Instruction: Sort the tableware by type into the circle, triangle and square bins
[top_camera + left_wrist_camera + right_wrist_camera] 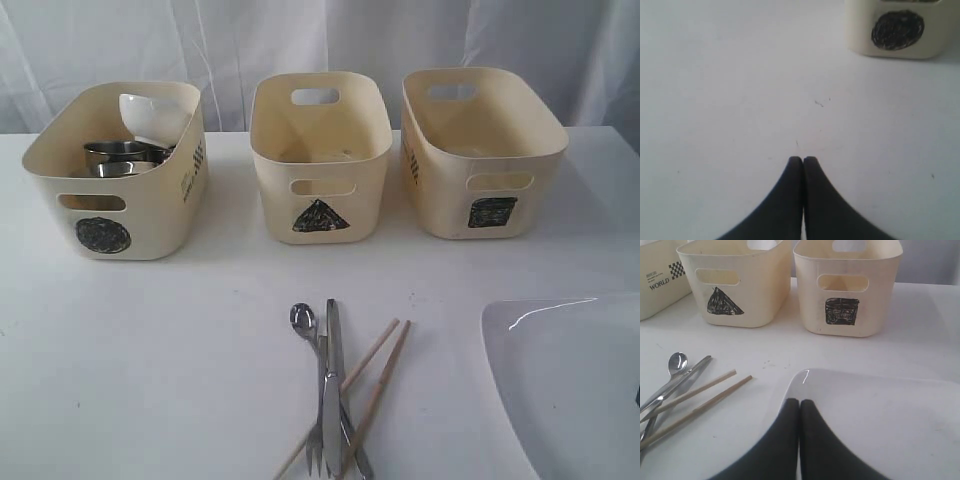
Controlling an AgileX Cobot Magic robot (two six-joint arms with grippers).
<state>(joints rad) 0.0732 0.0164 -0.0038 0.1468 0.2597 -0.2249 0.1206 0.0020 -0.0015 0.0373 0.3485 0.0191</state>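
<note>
The circle bin holds the small white bowl and steel mugs or a steel bowl. The triangle bin and the square bin stand to its right. The spoon, knife, fork and wooden chopsticks lie crossed at the table's front. The large white square plate lies front right. My right gripper is shut with nothing in it, hanging over the plate's corner. My left gripper is shut and empty above bare table, near the circle bin.
A white curtain hangs behind the three bins. The white table runs bare to the left of the cutlery. In the right wrist view the chopsticks and the spoon lie beside the plate.
</note>
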